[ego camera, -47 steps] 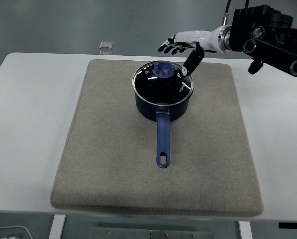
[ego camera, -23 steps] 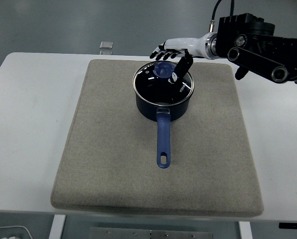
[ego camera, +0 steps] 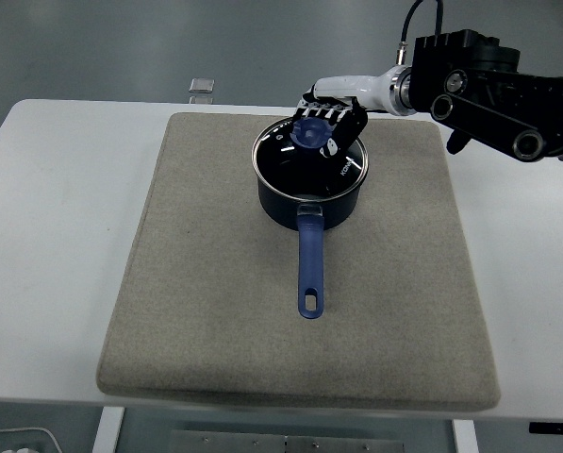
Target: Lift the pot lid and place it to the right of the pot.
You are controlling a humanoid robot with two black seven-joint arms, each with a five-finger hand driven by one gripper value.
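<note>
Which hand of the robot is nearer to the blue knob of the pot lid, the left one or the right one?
The right. The right hand is directly at the blue knob of the pot lid, fingers curling around it from behind. The left hand is not visible in this view.

Even, bright overhead light gives soft, faint shadows on the grey mat (ego camera: 215, 321). The glass lid (ego camera: 309, 156) shows small glints (no harsh glare). Focus is sharp throughout.

Single high head view, angled forward and down over the white table (ego camera: 64, 189), perhaps moderately near.
</note>
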